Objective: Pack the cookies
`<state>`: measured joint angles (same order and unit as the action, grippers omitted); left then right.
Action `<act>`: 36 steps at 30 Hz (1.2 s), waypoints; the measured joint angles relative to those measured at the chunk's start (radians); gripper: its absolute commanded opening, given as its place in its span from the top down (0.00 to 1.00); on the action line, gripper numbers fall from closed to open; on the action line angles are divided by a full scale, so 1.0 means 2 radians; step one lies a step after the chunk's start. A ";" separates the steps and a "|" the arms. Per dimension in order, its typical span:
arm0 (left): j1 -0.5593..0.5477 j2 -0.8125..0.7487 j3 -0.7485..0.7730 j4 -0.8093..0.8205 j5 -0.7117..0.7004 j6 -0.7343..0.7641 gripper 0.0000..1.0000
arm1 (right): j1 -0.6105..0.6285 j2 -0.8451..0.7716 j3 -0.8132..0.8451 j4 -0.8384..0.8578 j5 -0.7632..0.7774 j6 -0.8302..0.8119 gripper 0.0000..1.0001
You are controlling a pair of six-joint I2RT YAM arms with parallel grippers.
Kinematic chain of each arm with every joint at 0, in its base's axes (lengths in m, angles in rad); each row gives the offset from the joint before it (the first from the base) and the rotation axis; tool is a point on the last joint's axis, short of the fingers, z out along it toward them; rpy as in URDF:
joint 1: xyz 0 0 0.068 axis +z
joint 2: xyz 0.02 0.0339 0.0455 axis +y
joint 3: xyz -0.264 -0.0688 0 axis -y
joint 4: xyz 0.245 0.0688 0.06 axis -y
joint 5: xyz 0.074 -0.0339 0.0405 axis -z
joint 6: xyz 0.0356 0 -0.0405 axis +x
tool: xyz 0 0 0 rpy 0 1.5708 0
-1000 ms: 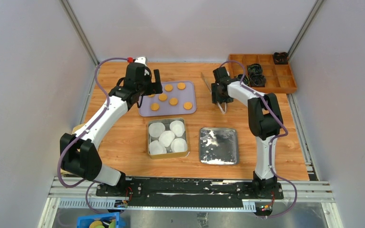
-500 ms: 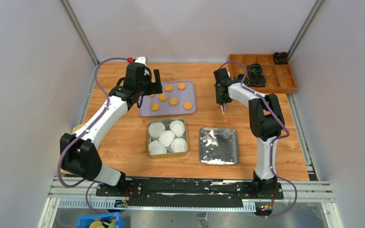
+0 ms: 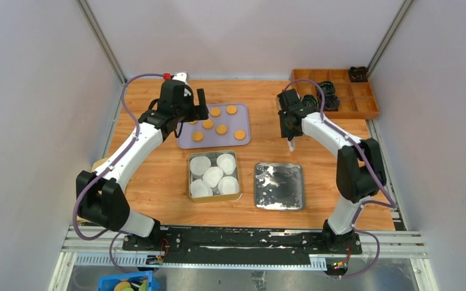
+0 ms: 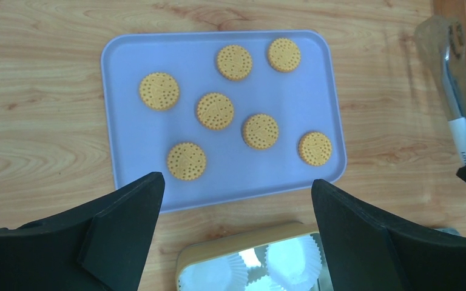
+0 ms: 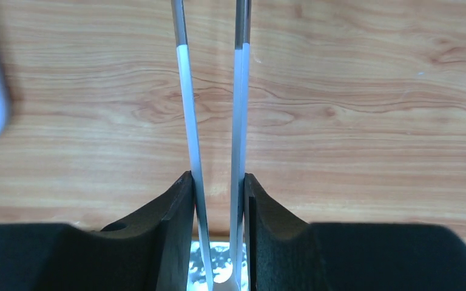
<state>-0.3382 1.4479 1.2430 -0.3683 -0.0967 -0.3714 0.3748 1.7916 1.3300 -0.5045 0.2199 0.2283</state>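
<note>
Several round orange-tan cookies (image 3: 221,128) lie on a lavender tray (image 3: 218,143) at the back of the table. In the left wrist view the same cookies (image 4: 215,111) show dotted tops on the tray (image 4: 133,139). My left gripper (image 3: 193,112) hovers over the tray's left side, open and holding nothing (image 4: 236,182). My right gripper (image 3: 288,128) is to the right of the tray, shut on a pair of metal tongs (image 5: 240,91). Both of the tongs' arms are pinched between its fingers (image 5: 218,179). The tongs' white end (image 3: 290,144) sticks out below the gripper.
A gold-rimmed tin (image 3: 214,152) holding several white paper liners (image 3: 212,176) stands in front of the tray. Its shiny lid (image 3: 278,186) lies to the right of it. A wooden compartment box (image 3: 364,112) with black items stands at the back right.
The right gripper has closed on the tongs and shifted a little right and nearer, its elbow swinging out to the right. The left arm has not moved.
</note>
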 measured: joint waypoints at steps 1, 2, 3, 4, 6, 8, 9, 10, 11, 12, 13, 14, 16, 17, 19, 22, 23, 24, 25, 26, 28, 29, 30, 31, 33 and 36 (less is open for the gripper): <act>0.000 -0.001 0.000 0.000 0.001 0.000 0.02 | 0.004 -0.015 0.000 -0.002 0.004 0.000 0.98; 0.000 -0.003 0.000 0.000 0.002 0.000 0.02 | 0.008 -0.029 0.000 -0.004 0.007 -0.001 0.98; 0.000 -0.006 0.000 0.000 0.003 0.000 0.02 | 0.010 -0.042 0.000 -0.005 0.009 -0.001 0.98; 0.000 -0.009 0.000 0.000 0.004 0.000 0.02 | 0.014 -0.056 0.001 -0.007 0.010 -0.001 0.98; 0.000 -0.016 0.000 0.000 0.006 0.000 0.02 | 0.016 -0.069 0.005 -0.014 0.013 0.000 0.98; 0.000 -0.022 0.000 0.000 0.007 0.000 0.02 | 0.018 -0.075 0.008 -0.019 0.020 0.000 0.97; 0.000 -0.025 0.000 0.000 0.008 0.000 0.02 | 0.018 -0.077 0.008 -0.022 0.024 0.000 0.97; 0.000 -0.027 0.000 0.000 0.008 0.000 0.02 | 0.019 -0.078 0.008 -0.025 0.027 0.000 0.95; 0.000 -0.030 0.000 0.000 0.008 0.000 0.02 | 0.019 -0.079 0.008 -0.029 0.028 0.000 0.94; 0.000 -0.032 0.000 0.000 0.007 0.000 0.02 | 0.020 -0.079 0.009 -0.033 0.029 0.000 0.93; 0.000 -0.034 0.000 0.000 0.008 0.000 0.02 | 0.021 -0.079 0.010 -0.038 0.031 0.000 0.93; 0.000 -0.035 0.000 0.000 0.008 0.000 0.02 | 0.023 -0.079 0.012 -0.041 0.031 0.000 0.92; 0.000 -0.035 0.000 0.000 0.008 0.000 0.02 | 0.026 -0.079 0.016 -0.050 0.034 0.000 0.89; 0.000 -0.035 0.000 0.000 0.009 0.000 0.02 | 0.028 -0.079 0.018 -0.051 0.035 0.000 0.88; 0.000 -0.035 0.000 0.000 0.010 0.000 0.02 | 0.029 -0.079 0.018 -0.052 0.037 0.002 0.86; 0.000 -0.035 0.000 0.000 0.011 0.000 0.02 | 0.030 -0.079 0.018 -0.056 0.039 0.005 0.78; 0.000 -0.035 0.000 0.000 0.011 0.000 0.02 | 0.030 -0.080 0.018 -0.057 0.040 0.006 0.74; 0.000 -0.035 0.000 0.000 0.012 0.000 0.02 | 0.031 -0.080 0.018 -0.058 0.041 0.006 0.68; 0.000 -0.036 0.000 0.000 0.012 0.000 0.02 | 0.031 -0.080 0.018 -0.059 0.043 0.007 0.63; 0.000 -0.036 0.000 0.000 0.012 0.000 0.02 | 0.031 -0.080 0.018 -0.060 0.044 0.008 0.60; 0.000 -0.037 0.000 0.000 0.013 0.000 0.02 | 0.031 -0.082 0.018 -0.060 0.048 0.010 0.59; 0.000 -0.038 0.000 0.000 0.013 0.000 0.01 | 0.031 -0.083 0.018 -0.060 0.049 0.011 0.58; 0.000 -0.038 0.000 0.000 0.013 0.000 0.01 | 0.031 -0.083 0.018 -0.060 0.049 0.012 0.55; 0.000 -0.039 0.000 0.000 0.013 0.000 0.01 | 0.031 -0.083 0.018 -0.060 0.049 0.012 0.54; 0.000 -0.040 0.000 0.000 0.014 0.000 0.01 | 0.031 -0.083 0.018 -0.060 0.049 0.014 0.56; 0.000 -0.040 0.000 0.000 0.016 0.000 0.01 | 0.031 -0.083 0.018 -0.061 0.047 0.018 0.59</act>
<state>-0.3382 1.3674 1.2430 -0.3676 -0.0654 -0.3714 0.4362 1.6249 1.3655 -0.6270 0.3141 0.2638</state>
